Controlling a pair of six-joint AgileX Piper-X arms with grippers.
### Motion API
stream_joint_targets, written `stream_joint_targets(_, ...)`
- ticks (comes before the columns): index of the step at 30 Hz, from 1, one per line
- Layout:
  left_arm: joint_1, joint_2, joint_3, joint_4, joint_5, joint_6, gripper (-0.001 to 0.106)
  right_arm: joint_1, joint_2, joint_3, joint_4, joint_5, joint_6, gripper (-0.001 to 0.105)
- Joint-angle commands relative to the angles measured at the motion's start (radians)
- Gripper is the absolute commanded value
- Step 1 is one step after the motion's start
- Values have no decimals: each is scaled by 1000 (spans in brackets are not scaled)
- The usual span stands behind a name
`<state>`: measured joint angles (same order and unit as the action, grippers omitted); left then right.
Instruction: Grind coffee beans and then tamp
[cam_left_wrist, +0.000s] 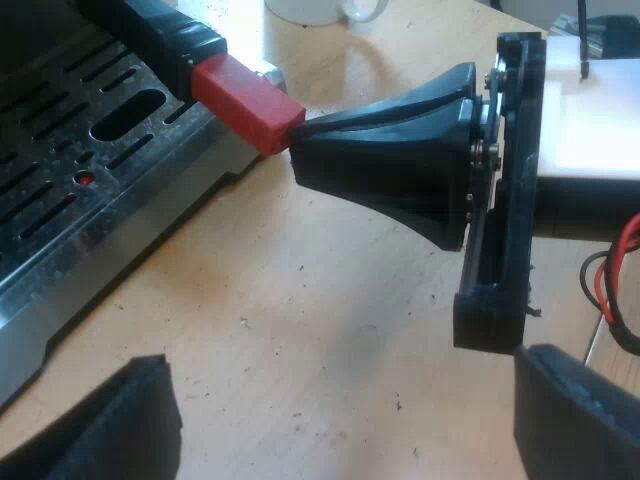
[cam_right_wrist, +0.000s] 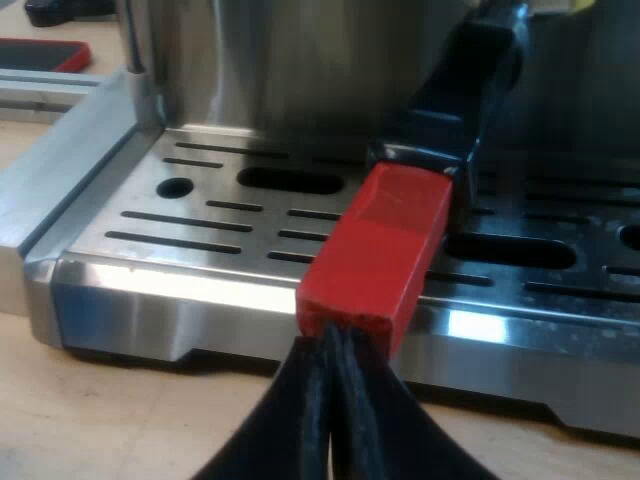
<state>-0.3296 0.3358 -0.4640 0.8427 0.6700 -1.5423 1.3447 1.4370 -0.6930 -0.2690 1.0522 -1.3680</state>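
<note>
Your left pincer hangs spread over the bare, speckled wooden bench beside the machine. Your right pincer is pressed together, its tapered black tips touching the holder's blocky red end; it pinches nothing. The dark handle rises over the slotted brushed-steel tray into the machine's front. A white mug stands beyond. You can't tell whether beans are ground; I'd judge tamping is not yet done.

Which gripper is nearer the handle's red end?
Right. The right gripper, shut, has its tips at the red end; the left gripper hangs open over the table, apart from it.
</note>
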Motion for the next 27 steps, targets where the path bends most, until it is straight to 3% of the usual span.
stream_joint_targets(1,-5,-6,-1,-4,8,8,72,-25,0,-8,-3,158,-4,0)
stream_joint_targets(10,-5,-6,-1,-4,8,8,72,-27,0,-8,-3,251,-28,0)
stream_joint_targets(17,-5,-6,-1,-4,8,8,72,-27,0,-8,-3,242,-27,0)
stream_joint_targets(21,-5,-6,-1,-4,8,8,72,-24,0,-8,28,125,-27,0)
stream_joint_targets(24,-5,-6,-1,-4,8,8,72,-24,0,-8,83,16,9,0)
stream_joint_targets(27,-5,-6,-1,-4,8,8,72,-24,0,-8,154,-26,20,0)
